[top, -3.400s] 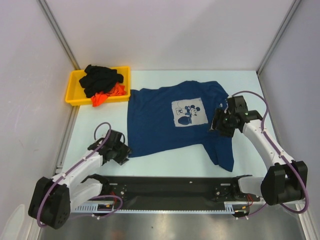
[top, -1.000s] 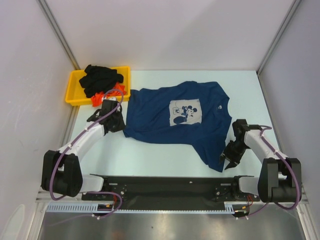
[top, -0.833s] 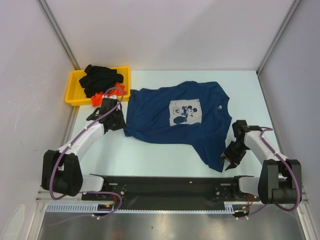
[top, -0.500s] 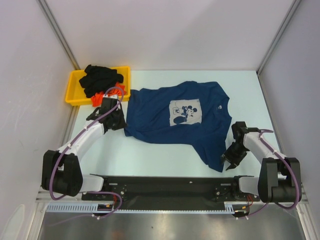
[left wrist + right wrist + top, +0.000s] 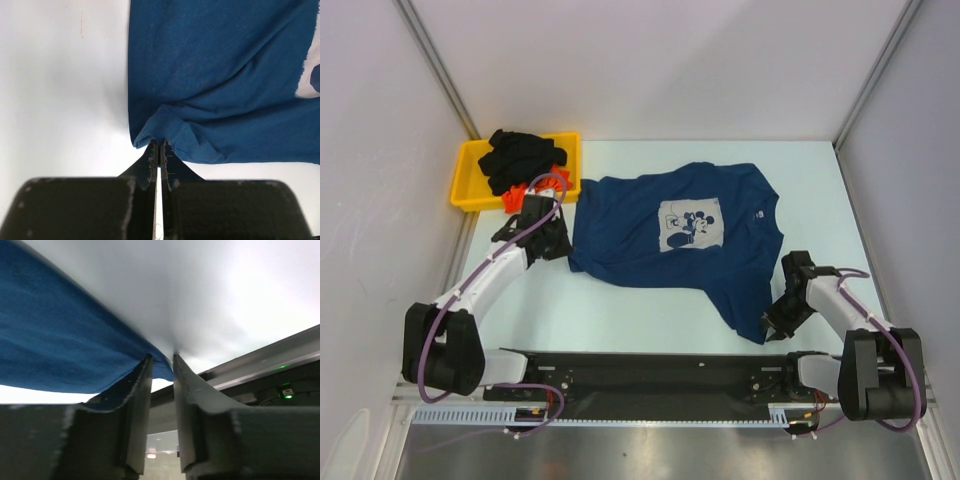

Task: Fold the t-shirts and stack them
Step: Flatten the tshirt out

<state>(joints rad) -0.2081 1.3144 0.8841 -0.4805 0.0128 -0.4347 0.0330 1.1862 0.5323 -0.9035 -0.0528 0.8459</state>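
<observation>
While the left end effector pinches and the right closes on one navy t-shirt, two others fill one tray.

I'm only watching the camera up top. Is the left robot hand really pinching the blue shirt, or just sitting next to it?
Observer: Pinching. In the left wrist view the left end effector is shut on a bunched bit of the navy t-shirt's hem.
Operator: And the other hand?
Observer: The right wrist view shows the right end effector with a narrow gap between its fingers and the shirt's edge in that gap.
Operator: Is it squeezing?
Observer: I cannot tell; the fingers look slightly apart.
Operator: Is the shirt wrinkly by the left hand?
Observer: Yes, folds fan out from the pinched spot.
</observation>
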